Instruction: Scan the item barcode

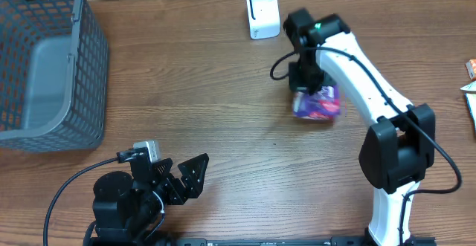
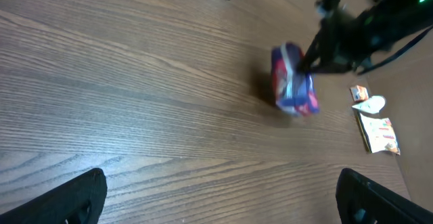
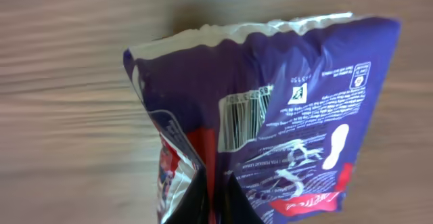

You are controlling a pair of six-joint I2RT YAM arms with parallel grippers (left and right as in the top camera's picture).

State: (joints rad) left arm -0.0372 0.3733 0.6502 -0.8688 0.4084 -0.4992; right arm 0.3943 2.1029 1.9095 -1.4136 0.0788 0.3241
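Where the right arm (image 1: 372, 90) reaches out over the wooden counter (image 1: 223, 127), the right jaws are pressed together on a fold of the purple snack bag (image 1: 318, 102), pinching it. In the right wrist view the two dark fingertips (image 3: 203, 200) meet at the lower edge of the picture with the film gathered between them. From that pinch the bag (image 3: 270, 116) spreads away across the view, its crimped white end farthest from the jaws. Its barcode (image 3: 240, 119) is on the face turned to the wrist camera, just beyond the fingertips. Whether the bag rests on the counter or hangs slightly above it cannot be told; it looks blurred in the overhead and left wrist views (image 2: 293, 88). The white scanner (image 1: 262, 13) stands near the right jaws, a little beyond them toward the far edge and apart from the bag. The left jaws are spread wide with nothing between them, their black fingers (image 2: 67, 200) at the two lower corners of the left wrist view. They are well apart from the bag, which lies far ahead of them. A grey mesh basket (image 1: 44, 60) sits beyond the left jaws to their left. A few small packets (image 2: 379, 126) lie outward of the right jaws at the counter's right edge.
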